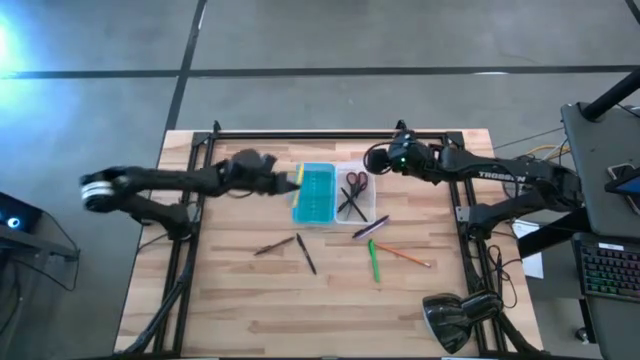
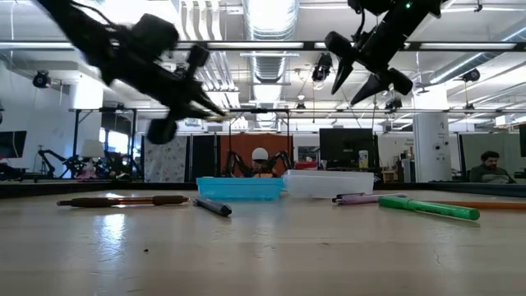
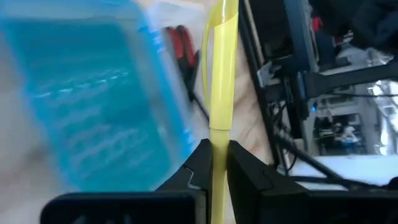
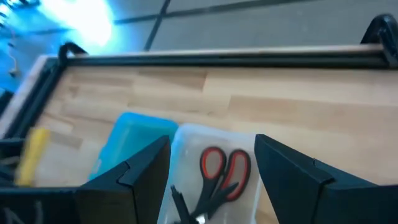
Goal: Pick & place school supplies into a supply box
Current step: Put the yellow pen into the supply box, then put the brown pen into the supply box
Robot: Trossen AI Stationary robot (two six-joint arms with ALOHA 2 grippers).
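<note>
Supply box (image 1: 332, 195) sits centre-far on the table (image 1: 230, 300): turquoise half left, clear half right, scissors (image 1: 354, 190) inside. Left gripper (image 1: 290, 181), clamped on the yellow pencil (image 3: 221, 81), hovers at the box's left edge, pencil lying crosswise in the jaws, along that edge. Right gripper (image 4: 211, 165) hangs spread apart above the clear half.

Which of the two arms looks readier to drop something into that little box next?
The left. Its gripper is shut on the yellow pencil, right beside the turquoise half of the supply box. The right gripper hangs open and empty above the clear half, where the scissors lie.
</note>
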